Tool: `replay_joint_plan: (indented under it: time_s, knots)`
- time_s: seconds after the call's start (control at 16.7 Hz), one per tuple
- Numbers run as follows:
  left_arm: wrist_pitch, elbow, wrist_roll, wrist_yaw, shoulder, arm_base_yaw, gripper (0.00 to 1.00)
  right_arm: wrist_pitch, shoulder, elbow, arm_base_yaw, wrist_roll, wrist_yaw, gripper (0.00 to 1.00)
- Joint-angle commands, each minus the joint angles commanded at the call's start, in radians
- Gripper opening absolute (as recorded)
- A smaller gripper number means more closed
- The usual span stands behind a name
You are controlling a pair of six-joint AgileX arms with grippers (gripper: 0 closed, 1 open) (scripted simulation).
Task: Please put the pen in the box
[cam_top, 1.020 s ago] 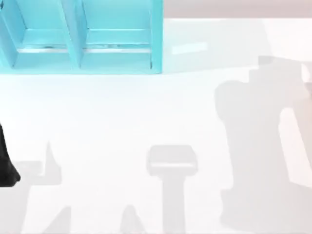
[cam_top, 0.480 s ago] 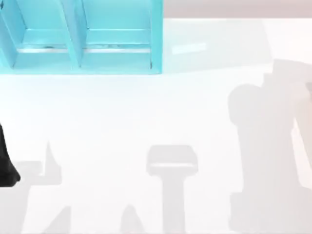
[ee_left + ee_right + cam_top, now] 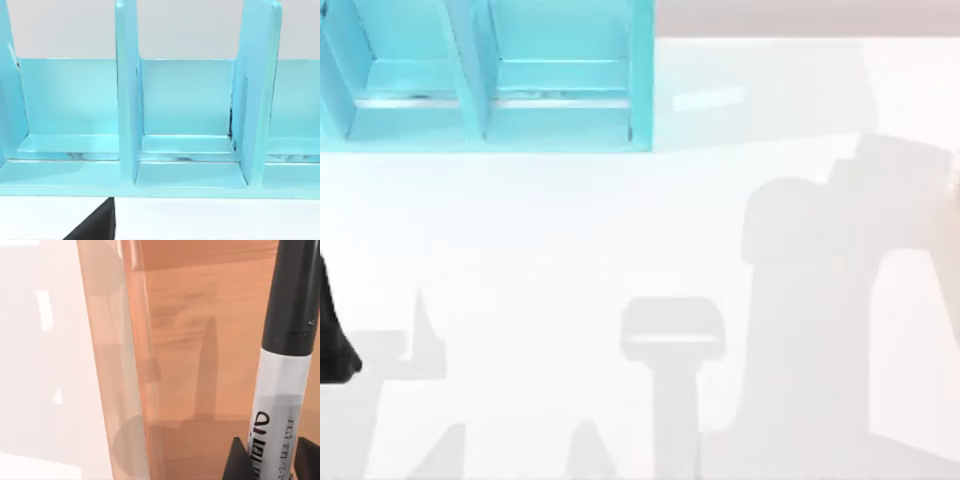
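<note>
Holding: the pen (image 3: pixel 285 365) is seen clamped between the jaws of the right gripper (image 3: pixel 272 460), the two dark fingertips (image 3: pixel 239 461) pressed against its white label band on either side.
Pen: black body above, white band with dark print below; it is held upright across the wrist camera's view, over the wooden floor of the box (image 3: pixel 200 340).
Box: a brown wooden interior is seen, with a translucent orange-tinted wall (image 3: pixel 120 365) at its edge; the white surface (image 3: pixel 45 365) lies beyond that wall.
Left gripper (image 3: pixel 95 227): one dark finger is seen low before a turquoise rack (image 3: pixel 190 125); whether its jaws are apart cannot be told.
Left arm: a black part (image 3: pixel 332 335) is seen at the left edge of the surface (image 3: pixel 570 230) from above.
Rack: turquoise, with upright dividers, standing at the far left of the surface (image 3: pixel 490 80).
</note>
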State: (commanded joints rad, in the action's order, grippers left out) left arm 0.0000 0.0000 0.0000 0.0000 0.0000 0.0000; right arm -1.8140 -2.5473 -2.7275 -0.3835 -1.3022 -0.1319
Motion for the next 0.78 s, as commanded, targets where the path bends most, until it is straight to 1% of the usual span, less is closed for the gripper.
replay_joint_plan:
  time_s: [0.24, 0.42, 0.6, 0.78]
  knots:
    - [0.000, 0.000, 0.000, 0.000, 0.000, 0.000, 1.00, 0.048, 0.134, 0.401, 0.000, -0.003, -0.026, 0.00]
    - [0.000, 0.000, 0.000, 0.000, 0.000, 0.000, 1.00, 0.110, 0.195, 0.616, -0.001, 0.035, -0.054, 0.00]
    - [0.000, 0.000, 0.000, 0.000, 0.000, 0.000, 1.00, 0.171, 0.225, 0.738, -0.002, 0.082, -0.073, 0.00]
    - [0.000, 0.000, 0.000, 0.000, 0.000, 0.000, 1.00, 0.190, 0.228, 0.769, -0.005, 0.099, -0.080, 0.00]
